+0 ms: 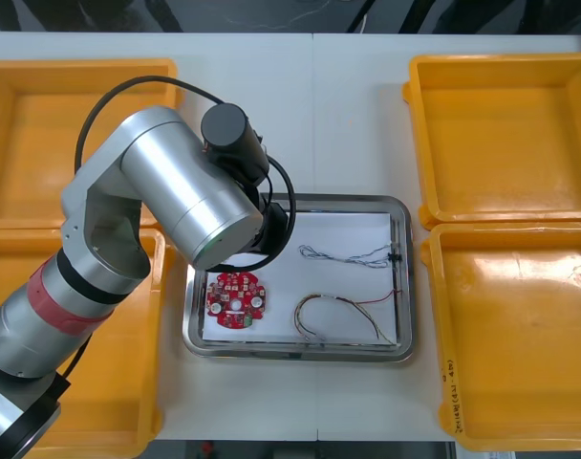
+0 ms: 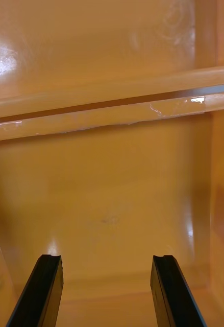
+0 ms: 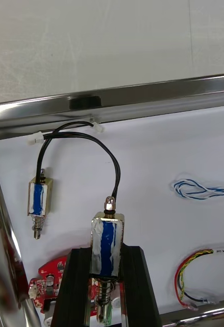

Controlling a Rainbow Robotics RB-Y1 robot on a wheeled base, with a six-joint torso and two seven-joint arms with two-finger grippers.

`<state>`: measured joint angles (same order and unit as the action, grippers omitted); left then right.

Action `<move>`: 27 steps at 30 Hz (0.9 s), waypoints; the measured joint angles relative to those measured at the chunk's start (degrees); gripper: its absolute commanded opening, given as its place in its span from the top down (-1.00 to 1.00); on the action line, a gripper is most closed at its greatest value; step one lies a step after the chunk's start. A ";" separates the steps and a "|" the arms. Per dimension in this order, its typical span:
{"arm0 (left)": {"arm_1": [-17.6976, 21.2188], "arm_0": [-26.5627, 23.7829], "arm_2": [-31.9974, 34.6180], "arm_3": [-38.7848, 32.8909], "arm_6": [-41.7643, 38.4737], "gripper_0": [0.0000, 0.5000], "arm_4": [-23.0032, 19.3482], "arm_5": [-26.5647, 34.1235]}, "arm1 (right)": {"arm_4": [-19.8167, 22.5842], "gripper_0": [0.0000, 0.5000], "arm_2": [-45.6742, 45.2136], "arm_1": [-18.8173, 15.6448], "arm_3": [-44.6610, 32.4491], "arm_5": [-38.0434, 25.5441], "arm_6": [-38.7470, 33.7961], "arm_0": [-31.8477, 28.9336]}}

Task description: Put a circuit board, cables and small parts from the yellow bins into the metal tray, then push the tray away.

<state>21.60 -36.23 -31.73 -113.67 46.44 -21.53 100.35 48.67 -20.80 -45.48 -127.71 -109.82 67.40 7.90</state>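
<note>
My left gripper [image 3: 106, 251] is shut on a small metal part [image 3: 107, 236] wrapped in blue tape, held flat over the white inside of the metal tray [image 3: 142, 97]. A black cable [image 3: 91, 140] runs from the part. A second taped metal part [image 3: 39, 198] lies beside it near the tray's rim. The red circuit board [image 1: 233, 298], a blue and white cable [image 1: 346, 254] and a red and yellow cable [image 1: 343, 316] lie in the tray [image 1: 402, 287]. The left arm [image 1: 185, 191] covers the tray's far left corner. My right gripper [image 2: 109, 263] stands open over a bin floor [image 2: 112, 194].
Yellow bins flank the tray: two on the left [image 1: 71, 124] [image 1: 128, 382] and two on the right [image 1: 501, 134] [image 1: 520, 335]. Bare table [image 1: 310, 96] lies beyond the tray's far rim.
</note>
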 measured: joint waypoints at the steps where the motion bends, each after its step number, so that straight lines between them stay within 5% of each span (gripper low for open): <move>1: 0.00 0.00 -0.32 0.59 0.00 1.00 0.04 -0.49 | -0.08 -1.00 0.00 0.15 -0.14 0.00 0.00 0.00; 22: -0.01 0.87 -6.40 8.35 -0.01 0.95 4.14 -10.14 | 1.84 -1.00 0.00 0.58 -1.31 0.00 0.90 0.00; 24: -0.01 1.08 -6.74 8.35 -0.01 0.67 4.16 -10.31 | 1.92 -1.00 0.00 0.58 -1.37 0.00 1.00 0.00; 26: -0.01 1.12 -6.89 8.35 -0.01 0.19 4.16 -10.32 | 2.01 -1.00 0.00 0.58 -1.50 0.00 1.55 0.00; 27: -0.01 1.12 -6.91 8.35 -0.01 -0.25 4.16 -10.32 | 2.05 -1.00 0.00 0.58 -1.60 0.00 2.41 0.00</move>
<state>21.59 -35.11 -38.64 -105.32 46.42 -17.37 90.03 50.72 -20.80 -44.90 -129.31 -109.82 69.82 7.90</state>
